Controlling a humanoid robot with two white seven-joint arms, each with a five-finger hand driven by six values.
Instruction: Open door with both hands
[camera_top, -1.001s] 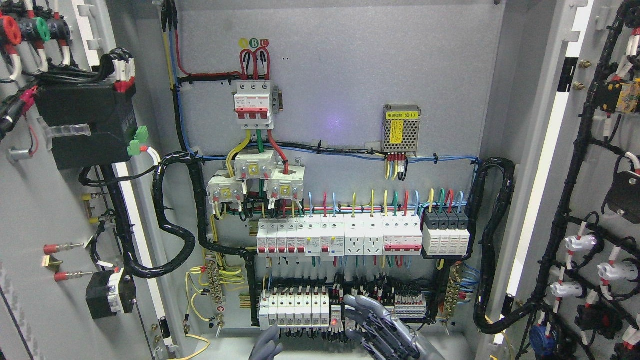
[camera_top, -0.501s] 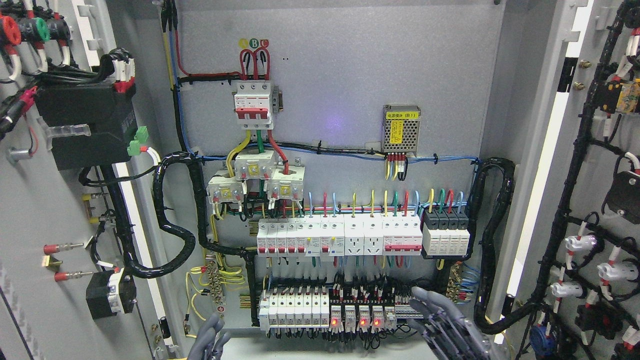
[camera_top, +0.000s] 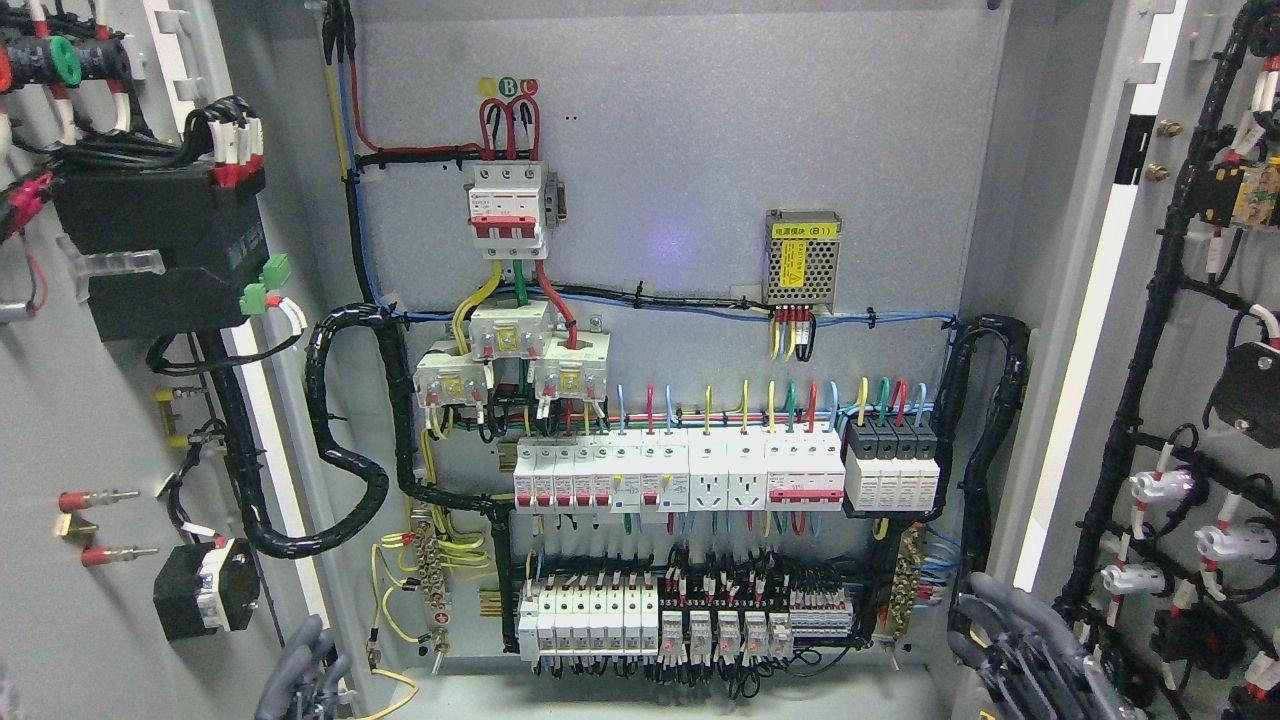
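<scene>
At the bottom corners of the grey steel cabinet (camera_top: 680, 180), my left hand (camera_top: 300, 675) and right hand (camera_top: 1030, 650), fingers loosely extended and gripping nothing, move outward, the left pushing the left door (camera_top: 80, 420) and the right in front of the right door (camera_top: 1190, 400), both swung wide; opening looks nearly finished.

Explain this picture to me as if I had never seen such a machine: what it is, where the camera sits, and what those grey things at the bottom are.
The camera sits on a humanoid robot's head, looking into an open electrical cabinet. The grey things are the robot's own fingered hands: the left hand shows at the lower left by the left door, the right hand at the lower right by the right door. Both doors stand swung open, with wiring mounted on their inner faces. Inside are rows of white circuit breakers and coloured wires. Neither hand visibly holds anything.
</scene>
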